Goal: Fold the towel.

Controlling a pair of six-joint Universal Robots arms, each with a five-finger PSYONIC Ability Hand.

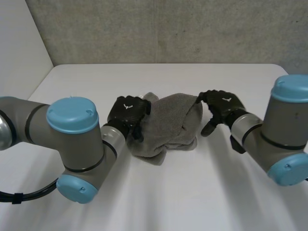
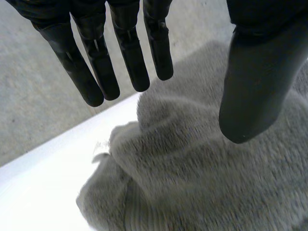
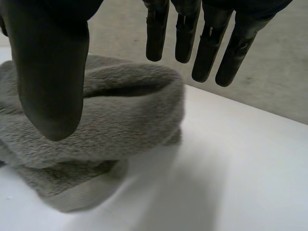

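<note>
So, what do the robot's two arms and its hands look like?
The left arm and right arm are thick grey tubes, with round light-blue caps on the joints and thin black rings. The left hand and right hand are matte black, each with a small white mark on its back, slim round-tipped fingers and a thicker thumb.

My right hand (image 3: 48,72) hangs above the grey towel (image 3: 125,120), fingers (image 3: 207,48) straight and set apart from the thumb, holding nothing. The towel lies bunched in thick folds on the white table (image 3: 231,168), beneath my thumb. Past my fingertips is a grey wall (image 3: 274,91).
</note>
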